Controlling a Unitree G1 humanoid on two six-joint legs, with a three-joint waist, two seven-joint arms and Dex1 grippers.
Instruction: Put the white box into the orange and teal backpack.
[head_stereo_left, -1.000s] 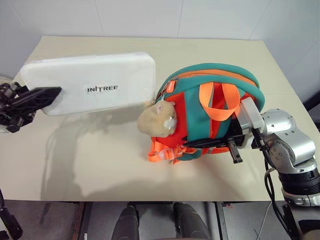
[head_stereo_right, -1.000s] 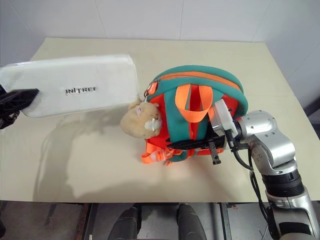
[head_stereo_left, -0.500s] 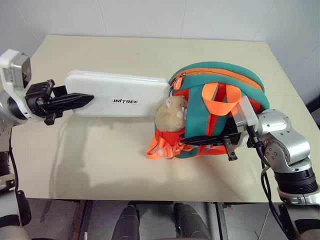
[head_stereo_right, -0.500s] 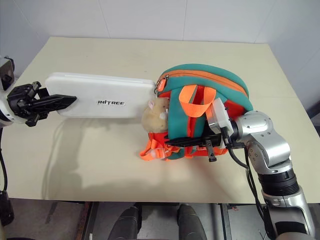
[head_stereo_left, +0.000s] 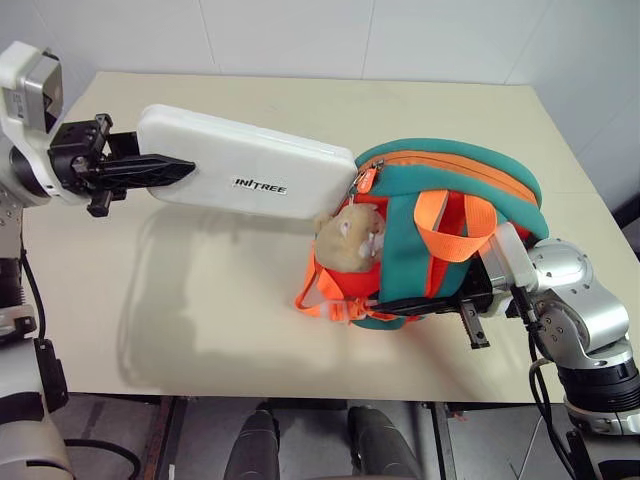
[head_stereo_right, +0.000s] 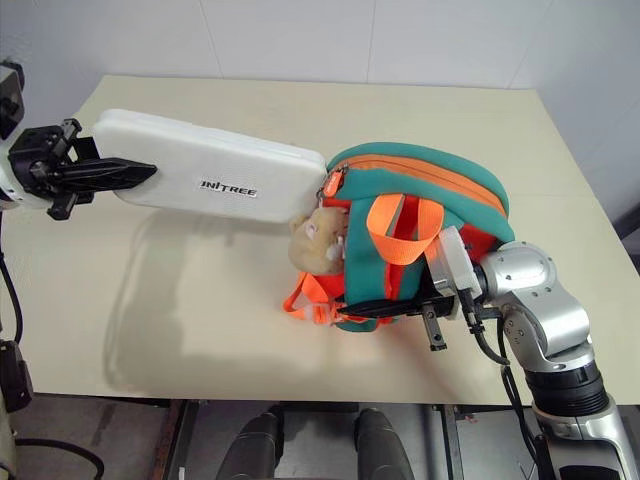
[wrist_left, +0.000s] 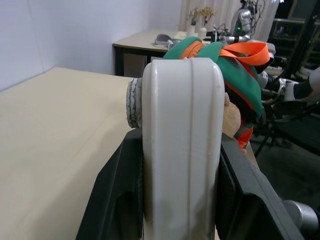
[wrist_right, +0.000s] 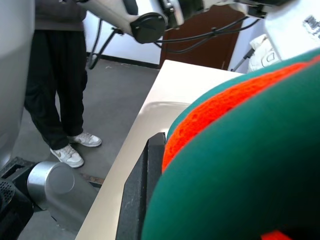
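White box (head_stereo_left: 250, 175) at backpack (head_stereo_left: 455, 190) opening

A wide beige desk (head_stereo_left: 200, 300) takes up most of the head views, its far edge set against a white tiled wall (head_stereo_left: 300, 35). Below the desk's near edge lies a strip of grey floor (head_stereo_left: 120, 440). Beyond one side of the desk, a person in dark trousers (wrist_right: 52, 95) and white sneakers (wrist_right: 67, 156) stands on the grey floor. Past the desk's far end stands a second table (wrist_left: 145, 42) bearing small items too blurred to identify.
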